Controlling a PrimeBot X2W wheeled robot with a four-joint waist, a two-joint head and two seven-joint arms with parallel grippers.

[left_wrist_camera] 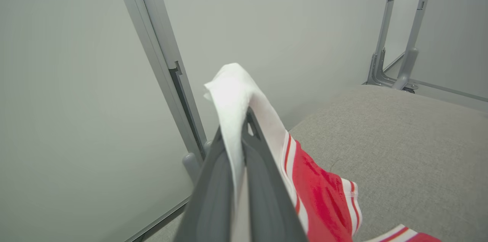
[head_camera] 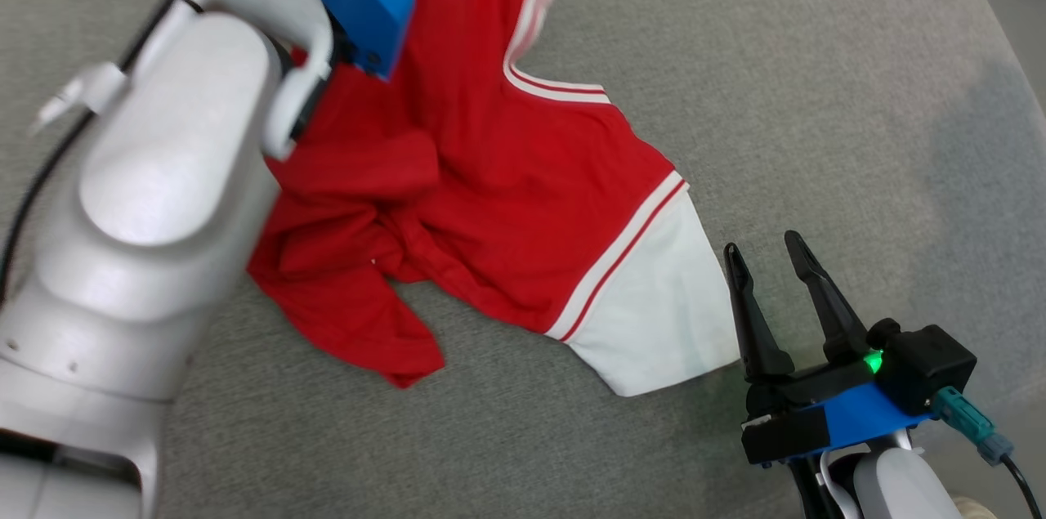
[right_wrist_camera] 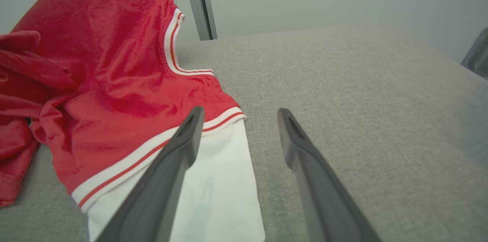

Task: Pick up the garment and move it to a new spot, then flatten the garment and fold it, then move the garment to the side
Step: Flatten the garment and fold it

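The red garment with white sleeves (head_camera: 507, 200) lies on the grey fabric surface (head_camera: 817, 94), one sleeve just beside the spread jaws of the right gripper (head_camera: 764, 248). In the left wrist view, the left gripper (left_wrist_camera: 246, 116) pinches a white edge.

From the head, looks steeply down on the grey upholstered surface (head_camera: 817, 94), close over the left forearm (head_camera: 163, 176); from the left wrist, faces along the left gripper (left_wrist_camera: 244, 120) toward a pale wall (left_wrist_camera: 76, 82), raised above the surface; from the right wrist, peers low across the surface along the right gripper (right_wrist_camera: 240, 114); shares the red-and-white shirt (head_camera: 490, 200) among all three.
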